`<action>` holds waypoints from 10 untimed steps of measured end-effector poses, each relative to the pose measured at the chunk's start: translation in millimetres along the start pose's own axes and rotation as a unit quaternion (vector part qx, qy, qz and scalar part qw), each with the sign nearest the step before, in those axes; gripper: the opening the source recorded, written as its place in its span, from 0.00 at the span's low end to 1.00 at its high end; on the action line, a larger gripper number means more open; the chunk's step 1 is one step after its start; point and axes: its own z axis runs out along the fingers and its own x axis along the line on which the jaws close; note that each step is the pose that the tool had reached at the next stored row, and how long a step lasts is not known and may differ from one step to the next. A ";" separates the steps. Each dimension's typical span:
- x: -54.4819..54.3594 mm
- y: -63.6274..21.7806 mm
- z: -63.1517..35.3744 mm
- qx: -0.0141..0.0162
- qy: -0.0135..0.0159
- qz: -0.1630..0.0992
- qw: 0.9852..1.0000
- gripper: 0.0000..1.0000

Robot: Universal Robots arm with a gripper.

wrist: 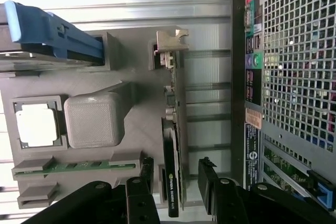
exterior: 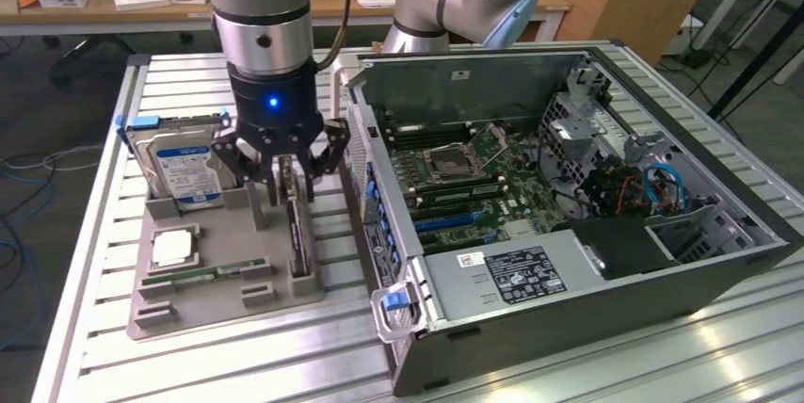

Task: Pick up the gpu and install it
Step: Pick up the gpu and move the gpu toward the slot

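Observation:
The gpu [exterior: 299, 238] is a thin dark card standing on edge in a slot of the grey holder tray [exterior: 214, 314] on the exterior view's left. In the wrist view the gpu [wrist: 173, 129] runs lengthwise, its pale metal bracket [wrist: 170, 43] at the far end. My gripper [exterior: 292, 191] hangs straight down over the card's middle. It is open, and the gripper [wrist: 177, 182] has one black finger [wrist: 146, 182] on each side of the card, with a small gap on both sides. The open computer case [exterior: 566, 196] lies beside the tray.
In the same tray a silver hard drive [exterior: 183, 172] in a blue caddy [wrist: 47, 35] stands upright, with a CPU [exterior: 172, 249] lying flat and a green RAM stick [exterior: 207, 274] standing on its long edge. The case's rear wall [wrist: 294, 77] is close beside the card. A slatted metal table [exterior: 113, 139] carries everything.

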 end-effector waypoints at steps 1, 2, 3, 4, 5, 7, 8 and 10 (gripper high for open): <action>0.0 0.0 1.7 0.000 0.000 0.000 1.000 0.47; 0.0 0.0 3.2 0.000 0.000 0.000 1.000 0.47; 0.0 0.0 4.6 0.000 0.000 0.000 1.000 0.47; 0.1 -0.1 5.8 0.000 0.000 0.000 1.000 0.47; 0.2 -0.3 7.0 0.000 0.000 0.000 1.000 0.47; 0.6 -0.6 9.0 0.001 0.000 0.000 1.000 0.47; 0.8 -0.8 10.0 0.001 0.000 0.000 1.000 0.47; 1.3 -1.1 12.0 0.001 0.000 0.000 1.000 0.47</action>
